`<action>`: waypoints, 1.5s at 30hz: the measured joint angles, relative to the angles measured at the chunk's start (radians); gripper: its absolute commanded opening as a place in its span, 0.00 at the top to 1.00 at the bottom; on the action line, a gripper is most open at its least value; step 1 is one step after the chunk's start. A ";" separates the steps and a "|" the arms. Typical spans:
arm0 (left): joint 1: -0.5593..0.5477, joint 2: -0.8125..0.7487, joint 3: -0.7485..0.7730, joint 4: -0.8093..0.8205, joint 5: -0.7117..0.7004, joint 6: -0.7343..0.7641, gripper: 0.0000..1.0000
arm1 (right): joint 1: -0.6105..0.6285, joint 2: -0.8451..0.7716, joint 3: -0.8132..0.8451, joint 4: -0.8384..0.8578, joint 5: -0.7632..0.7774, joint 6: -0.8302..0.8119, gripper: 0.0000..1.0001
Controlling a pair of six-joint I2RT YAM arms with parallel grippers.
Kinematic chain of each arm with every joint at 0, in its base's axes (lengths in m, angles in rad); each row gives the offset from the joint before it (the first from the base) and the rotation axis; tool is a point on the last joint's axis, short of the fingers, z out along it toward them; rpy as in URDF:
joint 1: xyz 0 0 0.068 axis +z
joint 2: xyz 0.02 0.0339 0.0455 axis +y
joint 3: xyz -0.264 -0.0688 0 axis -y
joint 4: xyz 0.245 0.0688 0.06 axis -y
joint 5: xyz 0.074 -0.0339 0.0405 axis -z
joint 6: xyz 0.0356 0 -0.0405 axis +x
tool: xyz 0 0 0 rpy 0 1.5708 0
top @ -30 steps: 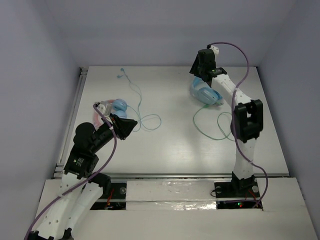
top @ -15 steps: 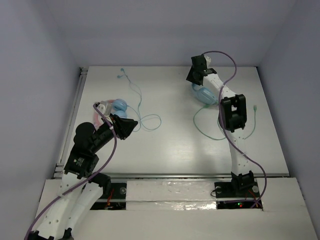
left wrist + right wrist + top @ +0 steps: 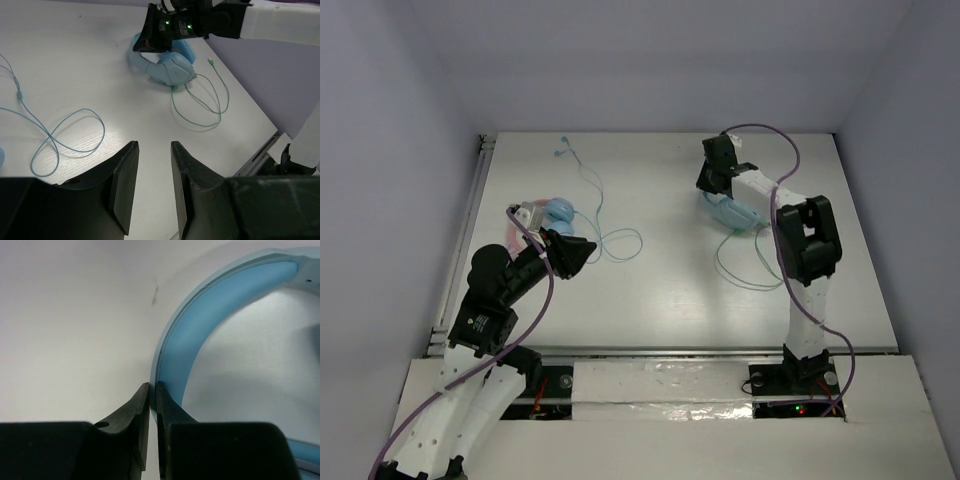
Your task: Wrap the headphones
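as right fingers (image 3: 134, 410) pinch, light-blue headphones (image 3: 200, 315), green cable (image 3: 172, 104)

Smooth semi-gloss plastic: large light-blue over-ear headphones (image 3: 220, 295), w/ matt headband pad; white table (image 3: 65, 65): plain, smooth, sl. sheen; right gripper (image 3: 152, 386) fingers (image 3: 130, 415): blk matt plastic.

On table (image 3: 660, 190), far right: headphones (image 3: 732, 213), right gripper (image 3: 713, 186) at their far-left edge, cable (image 3: 220, 114) looped just near of them. Well apart, mid-left: second headset (image 3: 556, 210), left gripper (image 3: 582, 250) just near-right of it, cord (image 3: 640, 243) trailing right and far.
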 measured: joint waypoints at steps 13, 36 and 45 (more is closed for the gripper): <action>0.002 0.107 0.000 -0.001 -0.040 -0.019 0.83 | 0.179 -0.281 -0.320 0.069 -0.088 -0.010 0.38; -0.421 0.900 0.419 0.174 -0.538 -0.105 0.43 | 0.185 -1.427 -0.874 0.183 -0.166 0.079 0.57; -0.409 1.521 0.973 -0.002 -0.569 0.135 0.40 | 0.185 -1.582 -0.905 0.102 -0.169 0.077 0.57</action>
